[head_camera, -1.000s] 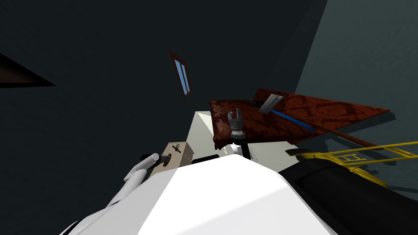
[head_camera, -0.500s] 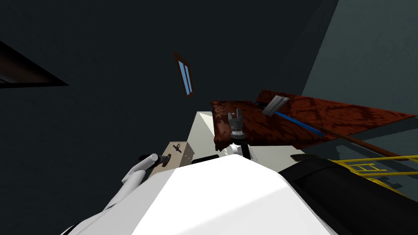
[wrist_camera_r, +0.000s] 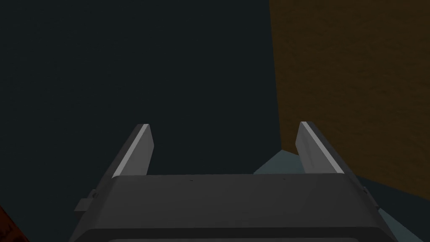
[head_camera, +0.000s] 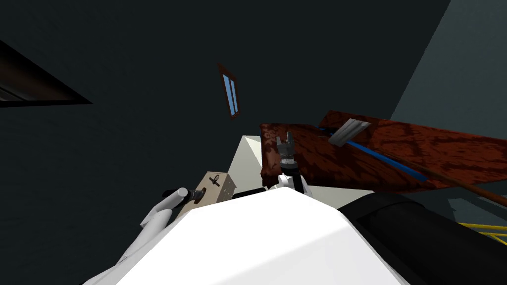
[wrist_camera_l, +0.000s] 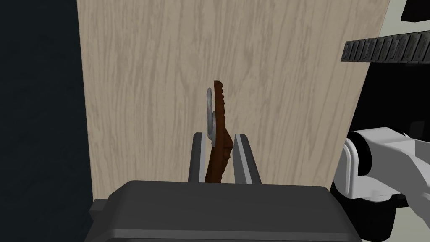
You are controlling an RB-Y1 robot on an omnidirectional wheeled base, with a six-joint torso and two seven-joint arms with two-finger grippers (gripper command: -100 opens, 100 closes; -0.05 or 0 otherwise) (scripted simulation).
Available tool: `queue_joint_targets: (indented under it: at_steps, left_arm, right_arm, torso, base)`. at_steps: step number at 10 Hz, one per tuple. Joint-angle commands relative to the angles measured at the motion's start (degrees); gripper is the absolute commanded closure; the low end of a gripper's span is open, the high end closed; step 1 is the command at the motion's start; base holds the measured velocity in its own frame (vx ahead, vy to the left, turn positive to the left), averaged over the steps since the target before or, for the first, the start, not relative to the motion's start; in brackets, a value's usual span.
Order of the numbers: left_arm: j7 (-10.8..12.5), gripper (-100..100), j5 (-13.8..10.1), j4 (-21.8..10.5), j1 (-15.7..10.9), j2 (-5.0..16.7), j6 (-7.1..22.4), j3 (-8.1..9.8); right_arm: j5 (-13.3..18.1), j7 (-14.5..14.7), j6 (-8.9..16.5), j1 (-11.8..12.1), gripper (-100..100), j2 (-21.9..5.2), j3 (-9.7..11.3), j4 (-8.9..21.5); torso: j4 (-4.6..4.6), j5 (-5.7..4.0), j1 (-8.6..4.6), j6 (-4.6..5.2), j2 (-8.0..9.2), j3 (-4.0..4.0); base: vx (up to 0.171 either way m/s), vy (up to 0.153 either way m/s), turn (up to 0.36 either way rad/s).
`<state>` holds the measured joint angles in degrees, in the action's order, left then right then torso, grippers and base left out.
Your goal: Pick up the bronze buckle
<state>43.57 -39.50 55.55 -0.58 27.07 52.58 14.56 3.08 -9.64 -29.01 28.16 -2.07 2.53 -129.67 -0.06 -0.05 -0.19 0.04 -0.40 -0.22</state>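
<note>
Jaws of left gripper pinch narrow on the brown buckle, edge-on before a pale wood panel; grip looks secure | right gripper splayed wide, idle | head: right gripper hangs over a red-brown slab, likely to stay clear.

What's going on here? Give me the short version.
The left gripper has its fingers shut on the buckle, a thin brown and grey piece seen edge-on, held in front of a light wood box. I cannot tell whether the buckle touches the wood. The right gripper is open and holds nothing. The head view shows it raised over a red-brown patterned surface.
</note>
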Motion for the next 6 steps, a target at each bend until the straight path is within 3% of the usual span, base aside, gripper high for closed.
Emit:
queue_joint_targets:
  at_steps: [1, 4, 5, 6]
  left_arm:
    - [-2.3, 100, -0.4, 0.8, 0.3, 0.0, 1.0, 0.97]
    - [-7.3, 100, -1.2, 2.9, 1.6, 0.1, 3.6, 3.49]
    - [-5.9, 100, -0.9, 2.7, 1.4, 0.1, 3.0, 2.92]
    - [-6.2, 0, -0.9, 2.8, 1.5, 0.1, 3.2, 3.03]
  right_arm:
    - [0.0, 0.0, 0.0, 0.0, 0, 0.0, 0.0, 0.0]
    - [0.0, 0.0, 0.0, 0.0, 0, 0.0, 0.0, 0.0]
    - [0.0, 0.0, 0.0, 0.0, 0, 0.0, 0.0, 0.0]
    - [0.0, 0.0, 0.0, 0.0, 0, 0.0, 0.0, 0.0]
  torso:
    - [0.0, 0.0, 0.0, 0.0, 0.0, 0.0]
    - [-0.03, -0.03, 0.0, -0.09, -0.01, -0.02]
    - [-0.03, -0.03, -0.02, -0.09, 0.03, 0.0]
    - [0.01, 0.01, 0.11, -0.02, 0.16, 0.07]
  base:
    - [0.096, -0.039, 0.068]
    - [0.09, -0.068, 0.197]
    - [0.031, -0.035, 0.045]
    - [0.006, -0.007, -0.006]
